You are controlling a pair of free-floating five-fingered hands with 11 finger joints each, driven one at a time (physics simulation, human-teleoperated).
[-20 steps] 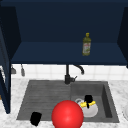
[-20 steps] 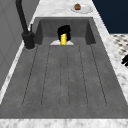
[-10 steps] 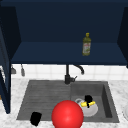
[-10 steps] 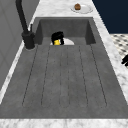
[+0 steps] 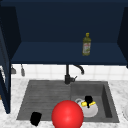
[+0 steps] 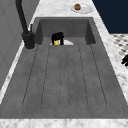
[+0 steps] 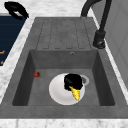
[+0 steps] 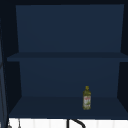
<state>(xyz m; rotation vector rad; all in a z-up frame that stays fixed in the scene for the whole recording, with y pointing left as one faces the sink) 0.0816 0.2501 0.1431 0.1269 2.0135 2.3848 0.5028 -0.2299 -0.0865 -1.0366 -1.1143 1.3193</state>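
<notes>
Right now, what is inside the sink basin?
In the sink basin lies a white plate. Above it the right hand holds a yellow thing, covering part of the plate.

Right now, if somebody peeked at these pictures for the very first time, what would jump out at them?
A big red ball at the front edge of the sink. Next, the right hand down in the basin over a white plate, fingers curled on a small yellow thing. Up on the dark blue cabinet shelf stands one bottle.
</notes>
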